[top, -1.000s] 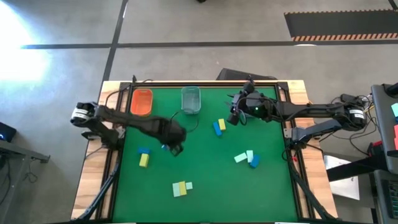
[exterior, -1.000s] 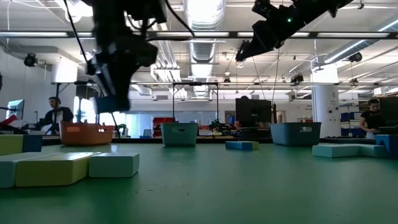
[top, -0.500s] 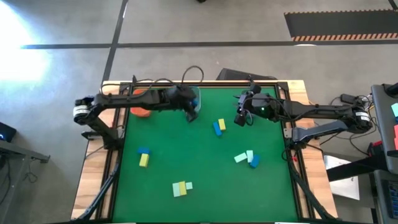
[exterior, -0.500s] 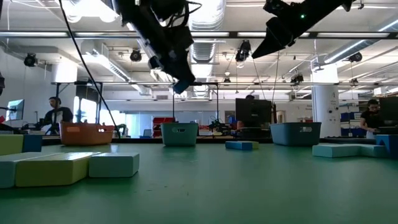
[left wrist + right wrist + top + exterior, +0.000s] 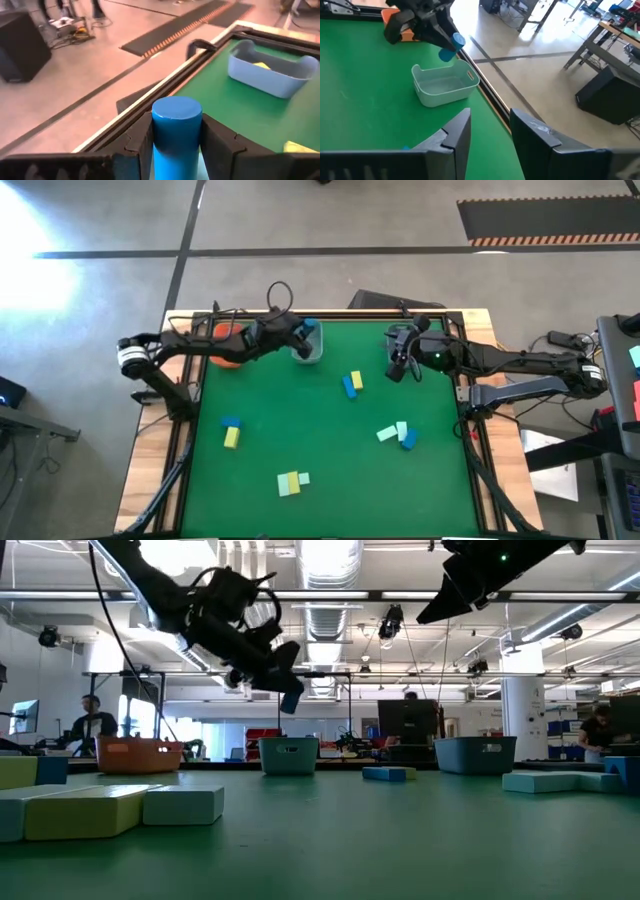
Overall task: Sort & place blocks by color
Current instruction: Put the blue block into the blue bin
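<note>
My left gripper point(image 5: 300, 332) is up in the air over the clear bin point(image 5: 309, 351) near the table's far edge, shut on a blue cylinder block point(image 5: 176, 131); the right wrist view shows the block point(image 5: 451, 46) above that bin point(image 5: 445, 86). My right gripper point(image 5: 490, 135) hangs only a little open, high over the far right of the table point(image 5: 400, 366). Blue, yellow and mint blocks lie flat in small groups: point(image 5: 350, 383), point(image 5: 397, 434), point(image 5: 231, 432), point(image 5: 291, 482). My left gripper pinches the blue cylinder by its round side point(image 5: 160, 137) between the two fingers point(image 5: 216, 142). The cylinder lies along the fingers and its flat end point(image 5: 176, 107) sticks out past their tips. The fingers slant down from the table's left point(image 5: 285, 680). The block is lifted clear.
An orange bin point(image 5: 229, 348) stands left of the clear one, partly under my left arm. A grey bin point(image 5: 272, 75) with something yellow in it stands farther right along the far edge. The green mat's middle holds only the scattered blocks. People sit in the room behind point(image 5: 90, 720).
My left gripper has risen from low over the table's left middle and swung toward the far edge, carrying the blue cylinder to above the clear bin. My right gripper has drifted a little toward the right edge.
</note>
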Robot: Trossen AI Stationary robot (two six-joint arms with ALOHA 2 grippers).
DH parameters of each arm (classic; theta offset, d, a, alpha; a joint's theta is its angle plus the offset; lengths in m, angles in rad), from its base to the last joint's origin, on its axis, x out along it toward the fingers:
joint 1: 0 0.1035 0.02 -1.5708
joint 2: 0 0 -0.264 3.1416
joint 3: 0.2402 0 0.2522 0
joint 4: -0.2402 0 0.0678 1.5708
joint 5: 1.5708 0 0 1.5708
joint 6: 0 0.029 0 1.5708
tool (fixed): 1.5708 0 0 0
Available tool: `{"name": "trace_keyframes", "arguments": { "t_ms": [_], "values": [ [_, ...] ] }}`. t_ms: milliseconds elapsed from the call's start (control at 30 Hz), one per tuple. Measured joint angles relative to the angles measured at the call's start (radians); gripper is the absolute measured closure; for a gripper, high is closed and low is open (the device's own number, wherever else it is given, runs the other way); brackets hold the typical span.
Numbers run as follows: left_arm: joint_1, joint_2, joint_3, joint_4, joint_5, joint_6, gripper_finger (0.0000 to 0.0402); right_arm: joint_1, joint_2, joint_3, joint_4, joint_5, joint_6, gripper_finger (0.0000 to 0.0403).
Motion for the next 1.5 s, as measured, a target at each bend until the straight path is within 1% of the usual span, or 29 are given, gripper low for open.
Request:
{"name": "trace_keyframes", "arguments": {
  "t_ms": [100,233,367,667,833,933,1067,1367,1500],
  "values": [
    [0.006,0.000,-0.044,0.021,-0.039,-0.021,0.0291,0.000,0.005,0.000,0.003,0.000,0.000,0.0277],
    [0.008,0.000,-0.063,0.040,-0.043,-0.029,0.0281,0.000,0.013,-0.001,0.026,0.000,-0.005,0.0274],
    [0.010,0.032,-0.062,0.074,-0.050,-0.062,0.0272,0.000,0.016,-0.001,0.030,0.000,-0.008,0.0273],
    [0.011,0.164,0.000,0.119,-0.071,-0.083,0.0268,0.000,0.019,-0.001,0.034,0.000,-0.010,0.0280],
    [0.012,0.216,0.032,0.112,-0.074,-0.083,0.0267,0.000,0.019,-0.001,0.034,0.000,-0.010,0.0280],
    [0.012,0.226,0.035,0.113,-0.074,-0.085,0.0267,0.000,0.019,-0.001,0.034,0.000,-0.009,0.0280],
    [0.016,0.226,0.026,0.114,-0.080,-0.132,0.0266,0.000,0.019,-0.001,0.034,0.000,-0.008,0.0280],
    [0.016,0.224,0.021,0.100,-0.081,-0.134,0.0265,0.000,0.019,-0.001,0.034,0.000,-0.008,0.0280],
    [0.016,0.224,0.021,0.099,-0.081,-0.136,0.0253,0.000,0.019,-0.001,0.033,0.000,-0.008,0.0280]
  ]
}}
